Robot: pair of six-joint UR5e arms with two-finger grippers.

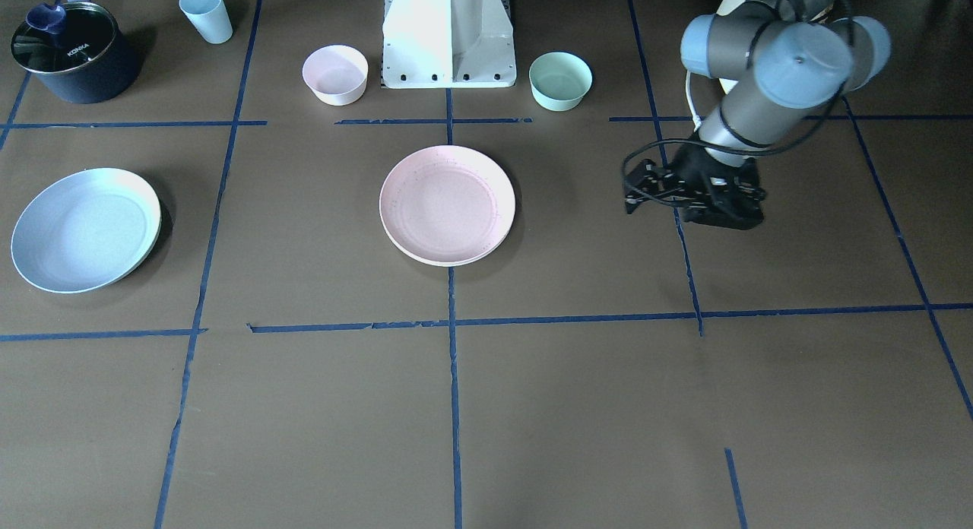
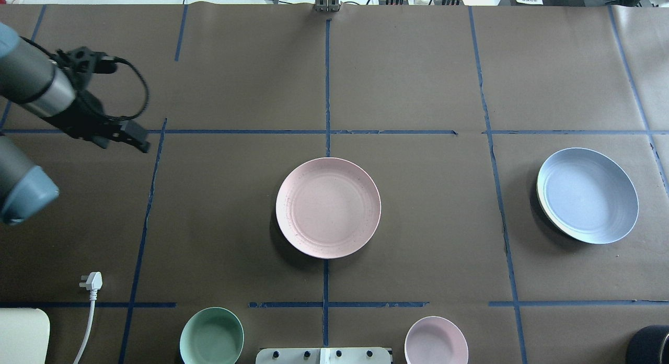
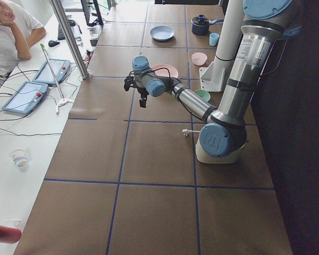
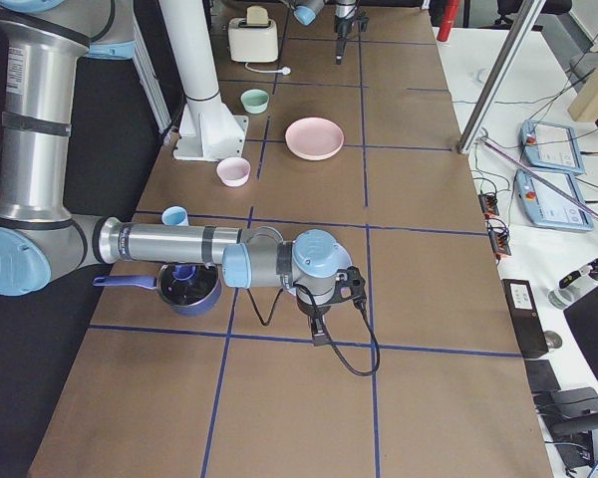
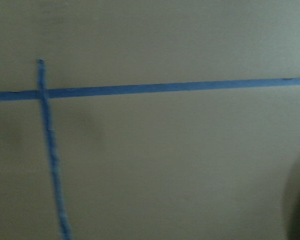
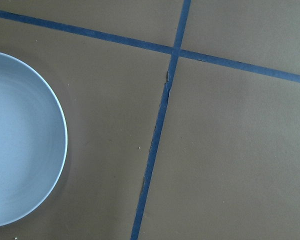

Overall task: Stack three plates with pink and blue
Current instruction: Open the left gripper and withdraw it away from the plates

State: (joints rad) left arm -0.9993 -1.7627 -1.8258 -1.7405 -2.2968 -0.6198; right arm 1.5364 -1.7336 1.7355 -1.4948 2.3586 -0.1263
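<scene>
Hovering left gripper (image 2: 137, 143): was seen over bare paper; it was open.
pink plate (image 2: 328, 207): was laid alone at centre, well apart from it.
blue plate (image 2: 588, 195): was stacked on cream plate (image 1: 159, 223).
right gripper (image 4: 321, 337): was held near blue plate; open.

A brown paper cover (image 1: 608, 422) lies over the table, marked into squares by blue tape lines (image 1: 453, 407). In the front-facing view a small pink bowl (image 1: 335, 74) and a mint bowl (image 1: 560, 80) stand upright and well apart along the far row. A tall light blue cup (image 1: 206, 14) stands near a dark lidded saucepan (image 1: 74, 54) in the far left corner. A white plug (image 2: 92, 281) on its cable lies near a cream toaster (image 4: 249, 40). On the side bench lie two tablets (image 3: 25, 97) and a paper cup (image 3: 19, 158), and a seated person (image 3: 10, 29) leans there
</scene>
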